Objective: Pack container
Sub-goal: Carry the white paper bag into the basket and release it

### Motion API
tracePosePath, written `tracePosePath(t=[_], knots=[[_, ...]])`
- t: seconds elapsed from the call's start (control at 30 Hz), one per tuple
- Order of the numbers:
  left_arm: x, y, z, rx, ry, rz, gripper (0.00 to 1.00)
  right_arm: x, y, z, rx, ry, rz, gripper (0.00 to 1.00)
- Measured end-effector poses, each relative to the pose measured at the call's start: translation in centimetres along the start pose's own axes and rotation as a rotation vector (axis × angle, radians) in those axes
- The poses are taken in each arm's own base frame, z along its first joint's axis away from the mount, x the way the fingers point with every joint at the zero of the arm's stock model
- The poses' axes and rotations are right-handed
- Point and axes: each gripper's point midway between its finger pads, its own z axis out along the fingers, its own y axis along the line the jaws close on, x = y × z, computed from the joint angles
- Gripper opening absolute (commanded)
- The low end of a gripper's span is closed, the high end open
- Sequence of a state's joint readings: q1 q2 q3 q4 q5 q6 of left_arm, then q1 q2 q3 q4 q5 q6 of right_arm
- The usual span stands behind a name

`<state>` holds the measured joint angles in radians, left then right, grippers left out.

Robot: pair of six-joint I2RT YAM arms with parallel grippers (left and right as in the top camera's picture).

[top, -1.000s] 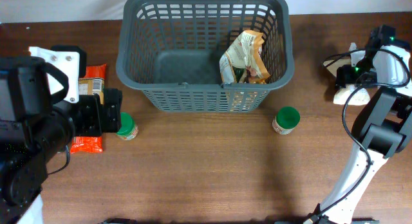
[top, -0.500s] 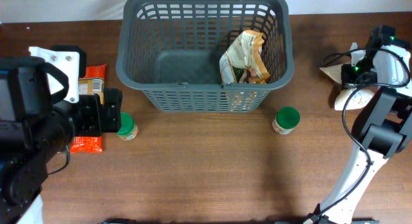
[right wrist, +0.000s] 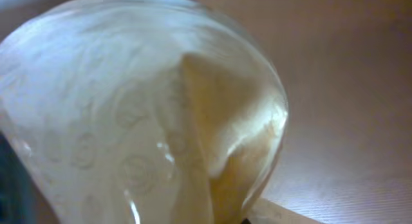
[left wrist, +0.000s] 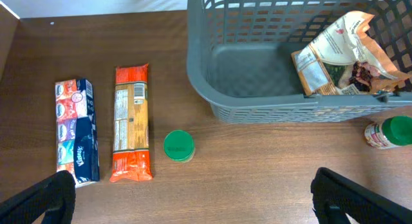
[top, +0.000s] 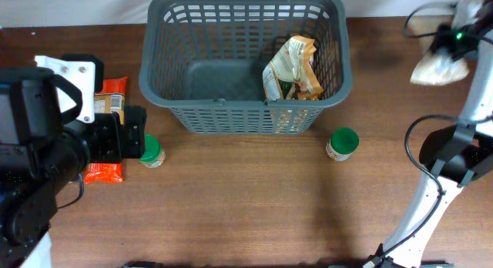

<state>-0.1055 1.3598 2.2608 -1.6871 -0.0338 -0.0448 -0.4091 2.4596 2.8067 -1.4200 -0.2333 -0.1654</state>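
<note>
Right arm upstretched far right, right pincer [top: 449, 51] clenched on pale bag [top: 437, 69]; left pincer [left wrist: 196, 197] splayed above brown wooden counter [top: 246, 206].

Just ahead of my left gripper [left wrist: 193, 208] a jar [left wrist: 178, 146] stands on the table [left wrist: 257, 179]. Left of it lie a long packet [left wrist: 132, 124] and, beyond that, a tissue pack [left wrist: 77, 130]. The basket [left wrist: 257, 111] sits ahead-right, with a snack bag [left wrist: 341, 53] in its right end and a second jar [left wrist: 386, 132] before it. A pouch [top: 439, 66] sits in my right gripper [top: 453, 48], right of the basket.

The dark grey lattice-sided basket [top: 231, 118] stands upright far back on the table [top: 246, 214], a bag [top: 293, 68] leaning inside.
</note>
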Motion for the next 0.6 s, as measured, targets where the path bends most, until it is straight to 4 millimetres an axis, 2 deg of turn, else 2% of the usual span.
tracePosePath(t=[0.13, 0.2, 0.37, 0.5, 0.6], knots=[[0.0, 0.0, 0.0, 0.0, 0.001, 0.0, 0.99, -3.9, 2.4, -7.0, -0.045, -0.211, -0.031, 0.04], [0.0, 0.0, 0.0, 0.0, 0.001, 0.0, 0.99, -5.0, 3.6, -9.7, -0.074, -0.285, -0.036, 0.04], [0.0, 0.0, 0.0, -0.001, 0.001, 0.0, 0.99, -5.7, 7.2, -14.3, -0.16, -0.373, -0.053, 0.04], [0.0, 0.1, 0.0, -0.005, 0.001, 0.0, 0.99, -5.6, 12.5, -17.0, -0.262, -0.409, -0.116, 0.04], [0.0, 0.3, 0.0, -0.018, 0.0, 0.0, 0.99, -4.9, 18.4, -18.9, -0.356, -0.425, -0.205, 0.04]])
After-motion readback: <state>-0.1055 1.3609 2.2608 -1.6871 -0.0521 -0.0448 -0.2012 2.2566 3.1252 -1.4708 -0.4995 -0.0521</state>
